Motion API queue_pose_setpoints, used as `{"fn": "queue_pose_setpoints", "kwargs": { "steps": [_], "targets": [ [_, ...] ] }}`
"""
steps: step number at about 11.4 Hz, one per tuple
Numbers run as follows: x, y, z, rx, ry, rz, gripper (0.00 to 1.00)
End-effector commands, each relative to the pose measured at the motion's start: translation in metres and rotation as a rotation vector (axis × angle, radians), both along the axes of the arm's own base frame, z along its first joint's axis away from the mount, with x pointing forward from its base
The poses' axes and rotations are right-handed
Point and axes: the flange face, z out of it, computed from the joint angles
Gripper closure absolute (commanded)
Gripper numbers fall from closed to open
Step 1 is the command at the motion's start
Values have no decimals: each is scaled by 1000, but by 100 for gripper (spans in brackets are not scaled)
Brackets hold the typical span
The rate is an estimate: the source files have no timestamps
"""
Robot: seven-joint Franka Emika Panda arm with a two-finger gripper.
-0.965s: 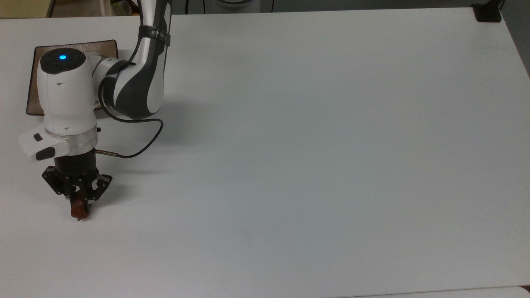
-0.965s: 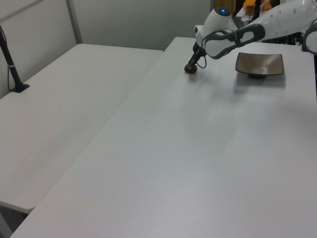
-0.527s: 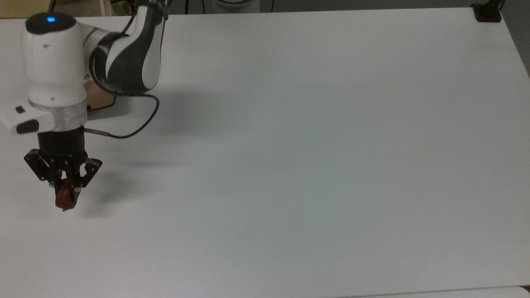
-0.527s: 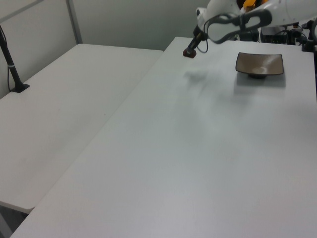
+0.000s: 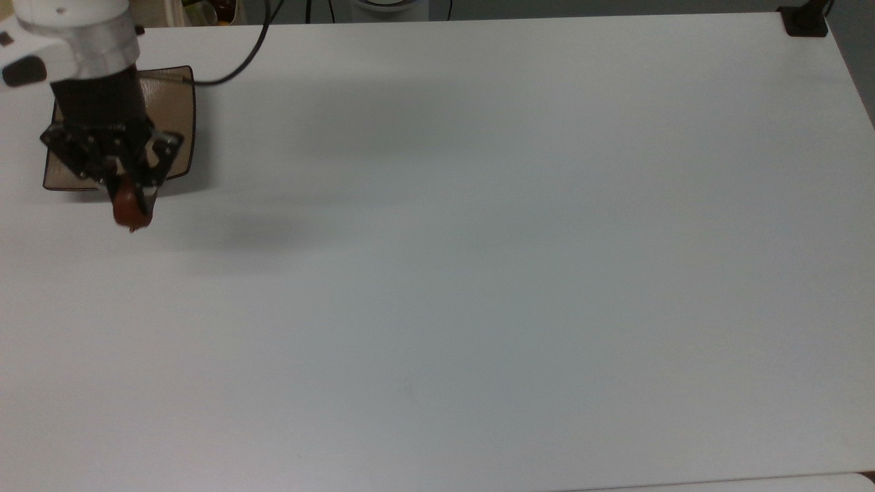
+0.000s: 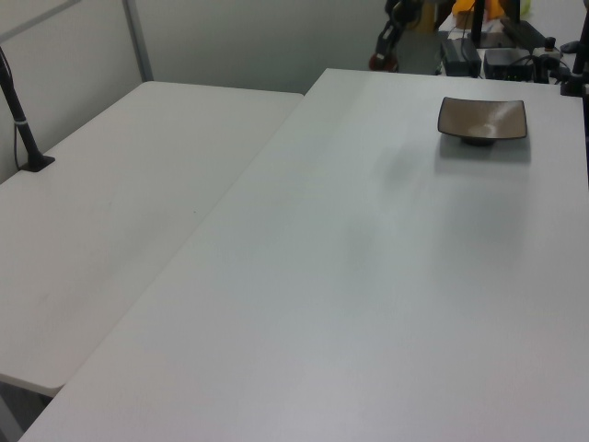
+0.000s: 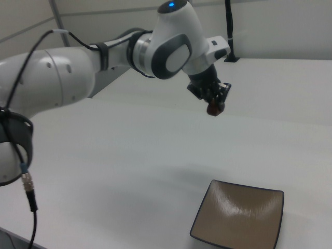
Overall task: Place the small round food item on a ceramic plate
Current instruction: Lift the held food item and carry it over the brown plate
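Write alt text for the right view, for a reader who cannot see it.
A white robot arm holds a small reddish-brown food item in its gripper, raised well above a white table. An empty square tan plate with a dark rim sits on the table, lower in the right view.

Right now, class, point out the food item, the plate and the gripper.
small round food item (image 5: 131, 210), top view, its reddish body.
ceramic plate (image 7: 239, 213), right view, its bare centre.
gripper (image 7: 215, 105), right view, between the fingertips.

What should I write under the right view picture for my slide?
Robot gripper holds a small brown food item in the air above an empty square plate.
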Motion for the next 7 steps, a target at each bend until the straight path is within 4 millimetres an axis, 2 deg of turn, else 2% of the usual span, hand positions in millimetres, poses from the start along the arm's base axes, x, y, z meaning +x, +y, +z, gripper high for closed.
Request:
{"fn": "queue_pose_setpoints", "kwargs": {
  "steps": [1,2,4,7],
  "targets": [
    [-54,16,10,14,113,96,73],
    [-73,19,10,13,138,138,73],
    [-96,16,5,34,216,158,73],
    [-116,-24,-4,86,275,164,73]
  ]
}}
